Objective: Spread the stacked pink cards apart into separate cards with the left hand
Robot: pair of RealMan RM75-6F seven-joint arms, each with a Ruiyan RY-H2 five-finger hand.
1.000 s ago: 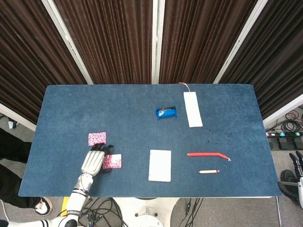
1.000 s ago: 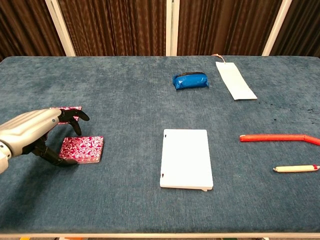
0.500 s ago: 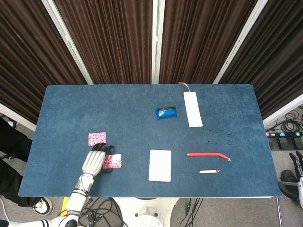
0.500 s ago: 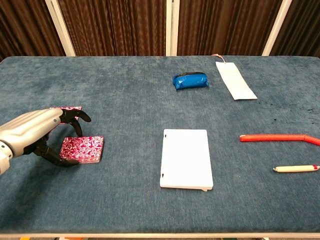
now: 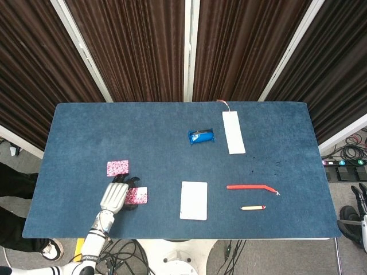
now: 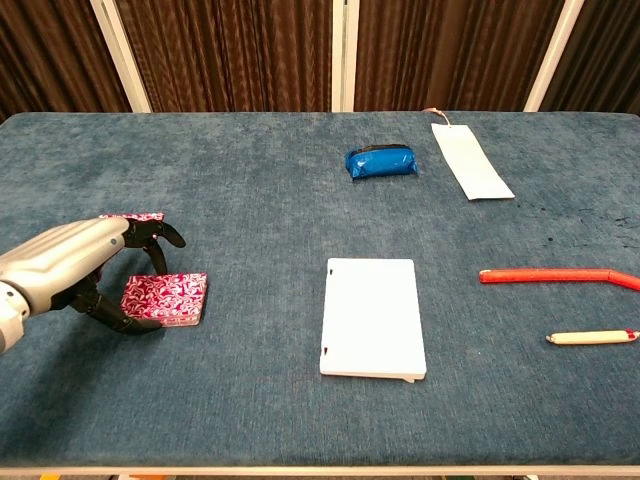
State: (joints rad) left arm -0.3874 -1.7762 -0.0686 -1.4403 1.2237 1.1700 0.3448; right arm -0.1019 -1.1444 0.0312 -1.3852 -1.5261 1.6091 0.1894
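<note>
A stack of pink patterned cards (image 6: 166, 300) (image 5: 138, 195) lies near the table's front left. One separate pink card (image 5: 117, 167) lies just beyond it, and my hand partly hides this pink card (image 6: 131, 216) in the chest view. My left hand (image 6: 72, 268) (image 5: 114, 197) hovers at the stack's left edge, with its dark fingers (image 6: 158, 236) arched above the stack. The thumb sits low by the stack's near left corner, and nothing is gripped. My right hand (image 5: 361, 197) shows only at the far right edge of the head view, off the table.
A white notebook (image 6: 372, 316) lies to the right of the stack. A red bent stick (image 6: 555, 275) and a small pencil (image 6: 592, 338) lie at the right. A blue pouch (image 6: 381, 161) and a white tag (image 6: 471, 160) lie further back on the blue table (image 6: 260, 180).
My left hand has crept slightly to the right over the stack's edge. The pink cards have not visibly moved.
</note>
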